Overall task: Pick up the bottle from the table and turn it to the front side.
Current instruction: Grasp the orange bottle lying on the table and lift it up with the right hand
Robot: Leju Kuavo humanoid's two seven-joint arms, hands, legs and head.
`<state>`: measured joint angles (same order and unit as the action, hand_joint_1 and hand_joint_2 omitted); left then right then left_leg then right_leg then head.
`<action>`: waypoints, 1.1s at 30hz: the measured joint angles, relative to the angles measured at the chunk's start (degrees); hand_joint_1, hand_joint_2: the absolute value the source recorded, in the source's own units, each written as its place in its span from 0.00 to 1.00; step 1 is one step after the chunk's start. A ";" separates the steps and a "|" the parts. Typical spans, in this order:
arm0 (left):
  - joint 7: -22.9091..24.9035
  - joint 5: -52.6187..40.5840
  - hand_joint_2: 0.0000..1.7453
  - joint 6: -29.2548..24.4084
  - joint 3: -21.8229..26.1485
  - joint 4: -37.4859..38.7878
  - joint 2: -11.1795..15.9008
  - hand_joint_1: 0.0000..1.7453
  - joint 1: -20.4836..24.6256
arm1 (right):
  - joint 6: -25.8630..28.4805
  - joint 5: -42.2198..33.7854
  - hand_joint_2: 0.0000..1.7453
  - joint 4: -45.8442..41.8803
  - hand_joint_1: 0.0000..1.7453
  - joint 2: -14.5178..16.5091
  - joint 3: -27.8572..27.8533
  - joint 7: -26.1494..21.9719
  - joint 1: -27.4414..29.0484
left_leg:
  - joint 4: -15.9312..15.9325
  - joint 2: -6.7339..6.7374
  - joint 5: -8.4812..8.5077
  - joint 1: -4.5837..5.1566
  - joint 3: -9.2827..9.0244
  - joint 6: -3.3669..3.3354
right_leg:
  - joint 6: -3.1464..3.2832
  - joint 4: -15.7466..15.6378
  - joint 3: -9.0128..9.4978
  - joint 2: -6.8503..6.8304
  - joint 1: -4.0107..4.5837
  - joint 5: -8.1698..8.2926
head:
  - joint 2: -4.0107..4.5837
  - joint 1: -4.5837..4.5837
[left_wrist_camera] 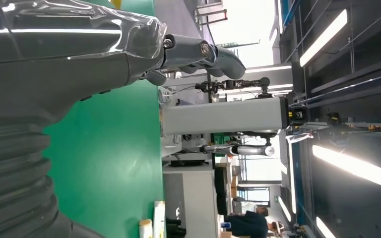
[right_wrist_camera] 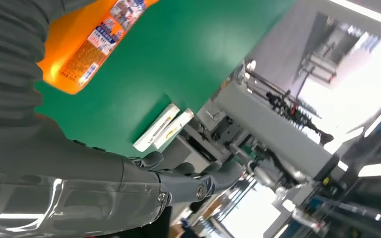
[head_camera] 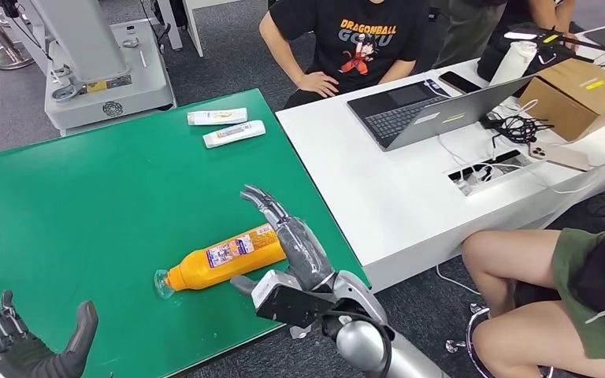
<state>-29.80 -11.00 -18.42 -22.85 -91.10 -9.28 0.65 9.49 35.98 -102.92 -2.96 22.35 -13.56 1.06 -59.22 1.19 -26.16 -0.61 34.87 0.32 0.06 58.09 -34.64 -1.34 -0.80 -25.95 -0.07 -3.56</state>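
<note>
The orange bottle [head_camera: 224, 259] lies on its side on the green table [head_camera: 110, 197], near the table's front edge and toward its right-hand corner. Its clear cap end points toward the front-left, its broad base toward the right edge, and a printed label faces upward. In the right wrist view the bottle [right_wrist_camera: 82, 47] shows as an orange body with a label just beside the grey ribbed wrist cover.

The right hand [head_camera: 291, 248] is at the bottle's base end, fingers stretched out and apart, pointing toward the far side of the table, the thumb low beside the bottle's near side. The palm is just beside or touching the base; I cannot tell which, and the fingers are not wrapped round the bottle.

The left hand [head_camera: 16, 339] hovers over the table's front-left corner, palm down, fingers spread, holding nothing.

Two white tubes [head_camera: 224, 126] lie side by side near the far right corner of the table. Beyond the right edge stands a white desk [head_camera: 378, 197] carrying an open laptop [head_camera: 433, 106], cables and cardboard boxes [head_camera: 571, 94], with people seated around it.
</note>
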 joint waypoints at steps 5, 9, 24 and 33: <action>-0.98 0.58 1.00 1.33 -0.04 0.45 0.14 0.00 0.51 | -10.67 0.04 1.00 1.20 0.00 -6.94 -1.22 -2.84 -4.13 | -0.01 0.02 -0.01 0.00 -0.01 -0.01 | -0.01 0.00 0.02 0.03 0.00 0.02 | 0.00 0.02; -1.43 0.61 1.00 2.82 -0.04 0.50 0.40 0.00 0.48 | -18.82 -0.63 1.00 4.79 0.00 -14.03 -2.09 -3.91 -10.82 | -0.04 0.03 0.01 0.02 -0.01 -0.07 | -0.07 0.00 0.05 0.03 -0.03 0.06 | 0.00 0.01; -2.69 6.54 1.00 8.38 -1.24 0.70 1.91 0.00 1.49 | -39.28 -11.74 1.00 19.39 0.00 -29.96 4.77 -3.69 -37.03 | -0.03 -0.02 0.07 0.11 0.27 -0.17 | -0.15 0.10 0.04 -0.02 -0.11 0.14 | 0.00 -0.02; -1.09 5.33 1.00 6.84 -2.49 0.61 1.95 0.00 4.06 | -45.88 -13.87 1.00 48.87 0.00 -16.21 25.92 -3.83 -66.46 | -0.04 0.10 0.33 -0.01 -0.05 -0.05 | -0.02 0.18 -0.04 0.13 -0.02 0.28 | 0.01 -0.15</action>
<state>-30.89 -5.68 -11.58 -25.33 -90.49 -7.34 4.71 -36.39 22.10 -54.05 -19.17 48.27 -17.39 -65.39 -59.26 1.29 -25.83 -0.62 34.82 0.27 0.04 58.27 -34.69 -1.20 -0.82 -25.67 -0.06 -3.72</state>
